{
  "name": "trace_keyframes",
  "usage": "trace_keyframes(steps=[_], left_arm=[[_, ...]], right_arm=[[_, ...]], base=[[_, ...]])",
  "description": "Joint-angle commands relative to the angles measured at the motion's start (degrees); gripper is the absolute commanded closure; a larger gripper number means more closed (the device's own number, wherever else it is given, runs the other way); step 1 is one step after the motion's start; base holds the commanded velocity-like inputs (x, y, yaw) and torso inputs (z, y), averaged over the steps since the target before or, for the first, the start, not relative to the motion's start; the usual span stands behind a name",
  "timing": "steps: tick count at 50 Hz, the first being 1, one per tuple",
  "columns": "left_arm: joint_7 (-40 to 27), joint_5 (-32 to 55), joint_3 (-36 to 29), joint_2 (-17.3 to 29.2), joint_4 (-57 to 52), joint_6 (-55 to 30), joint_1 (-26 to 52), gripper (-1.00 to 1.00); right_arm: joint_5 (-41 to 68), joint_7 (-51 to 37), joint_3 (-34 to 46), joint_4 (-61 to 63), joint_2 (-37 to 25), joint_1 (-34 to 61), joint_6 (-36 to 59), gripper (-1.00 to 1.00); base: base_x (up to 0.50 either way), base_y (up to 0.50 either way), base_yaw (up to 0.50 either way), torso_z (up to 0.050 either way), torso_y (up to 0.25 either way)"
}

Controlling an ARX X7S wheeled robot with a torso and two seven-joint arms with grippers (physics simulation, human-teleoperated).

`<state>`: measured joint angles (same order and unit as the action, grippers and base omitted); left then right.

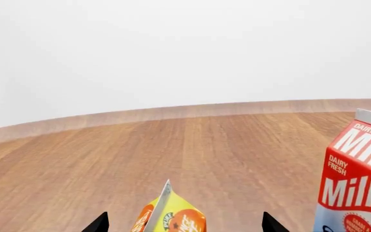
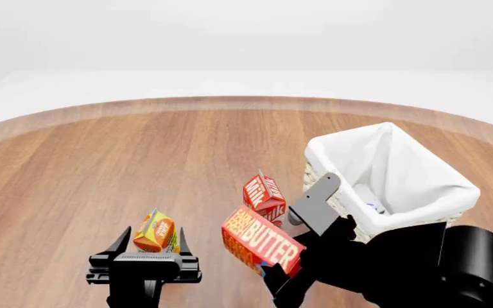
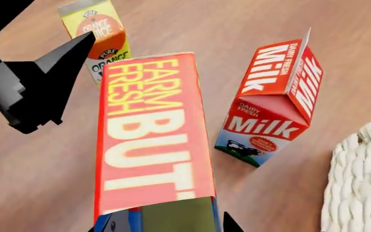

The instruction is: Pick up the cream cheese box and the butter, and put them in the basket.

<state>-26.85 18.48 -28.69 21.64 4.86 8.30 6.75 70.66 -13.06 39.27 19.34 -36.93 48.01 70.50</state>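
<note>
Table: a wide, round wooden surface under everything, with a pale edge curving across the back.
Basket: white wicker with a white cloth liner over its rim, standing at the right of the head view. Its woven wall shows at the edge of the right wrist view.
Inside the basket: a small white thing with a blue mark lies low against the liner; too little shows to name it.
Right gripper: black, low in the head view just in front of the basket, its fingers closed on one end of the butter.
Butter: a red and orange box with yellow letters, held tilted above the table, outside the basket and just beside its near left corner.
Milk carton: red and white, upright on the table, between the butter and the basket.
Left gripper: black fingers spread wide, one on each side of the juice carton, not touching it.
Juice carton: orange and yellow, upright on the table, well left of the butter.
</note>
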Motion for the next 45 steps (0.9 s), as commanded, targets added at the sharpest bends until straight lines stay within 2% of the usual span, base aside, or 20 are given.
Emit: trace_keyframes(steps=[1,45], left_arm=[[-0.1,0.0,-0.1,0.1,0.0,0.1,0.0,-1.00],[-0.5,0.3,-0.3,0.3,-0.5,-0.3,0.1,-1.00]], right_arm=[[2.5,-1.4,-3.9,-1.3,0.4,5.3,1.5,1.00],[10.7,-9.7,-11.9,-11.4,-1.2,16.7,4.1,1.00]], base=[[0.00,0.00,0.00,0.000,0.000],[0.00,0.00,0.00,0.000,0.001]])
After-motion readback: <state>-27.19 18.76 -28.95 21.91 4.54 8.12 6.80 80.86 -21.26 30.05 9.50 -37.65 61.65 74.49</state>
